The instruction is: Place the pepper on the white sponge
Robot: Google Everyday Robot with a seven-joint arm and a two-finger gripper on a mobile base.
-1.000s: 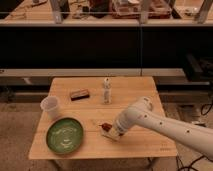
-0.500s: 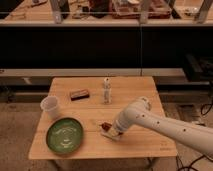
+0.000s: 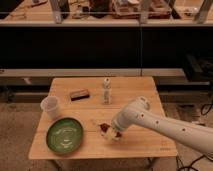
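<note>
My gripper [image 3: 109,132] is low over the front middle of the wooden table [image 3: 135,90], at the end of the white arm that reaches in from the right. The pepper [image 3: 104,128] shows as a small dark red piece right at the gripper's tip, on its left side. Whether it is held or resting I cannot tell. A pale off-white patch directly under the gripper looks like the white sponge [image 3: 114,137], and it is mostly covered by the gripper.
A green plate [image 3: 64,135] lies at the front left. A white cup [image 3: 50,107] stands behind it. A dark brown block [image 3: 80,94] and a small pale bottle [image 3: 106,90] stand toward the back. A dark shelf unit rises behind the table.
</note>
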